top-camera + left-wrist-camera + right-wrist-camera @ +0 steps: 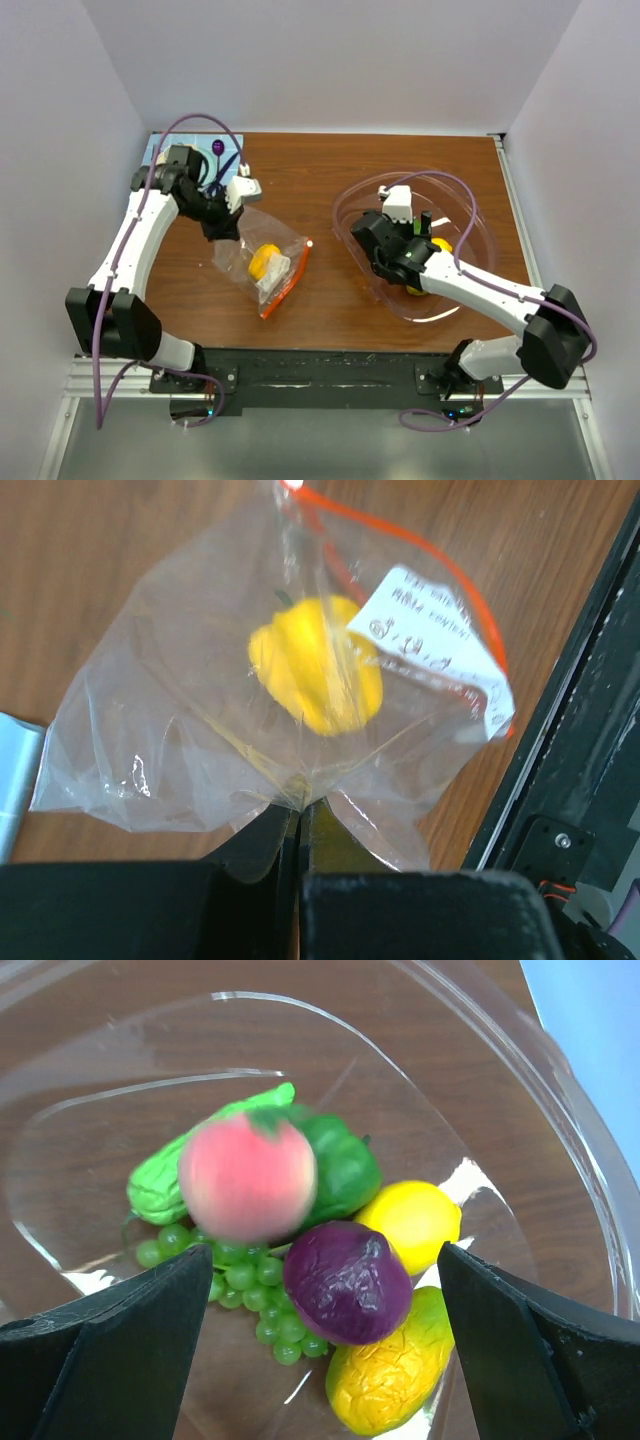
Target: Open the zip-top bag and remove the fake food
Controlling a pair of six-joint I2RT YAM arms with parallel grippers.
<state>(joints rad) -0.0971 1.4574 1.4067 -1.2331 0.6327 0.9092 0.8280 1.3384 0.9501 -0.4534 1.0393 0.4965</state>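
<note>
The zip-top bag (262, 265) hangs from my left gripper over the wooden table left of centre, its orange-red zip strip (287, 285) towards the near side. One yellow pepper-like fake food (318, 665) and a white label (440, 645) are inside it. My left gripper (300, 805) is shut on the bag's closed edge opposite the zip; from above it (225, 228) is at the bag's far-left corner. My right gripper (322, 1260) is open and empty over the clear bowl (470, 225). Below it lie a blurred pink peach (245, 1178), purple fruit (347, 1282), lemon (410, 1220), mango (390, 1380), green pepper (345, 1165) and grapes (245, 1280).
A light blue card with a small purple piece (218, 147) lies at the table's back left corner, behind my left arm. The black mounting rail (590, 740) runs along the table's near edge, close to the bag's zip end. White walls enclose the table on three sides.
</note>
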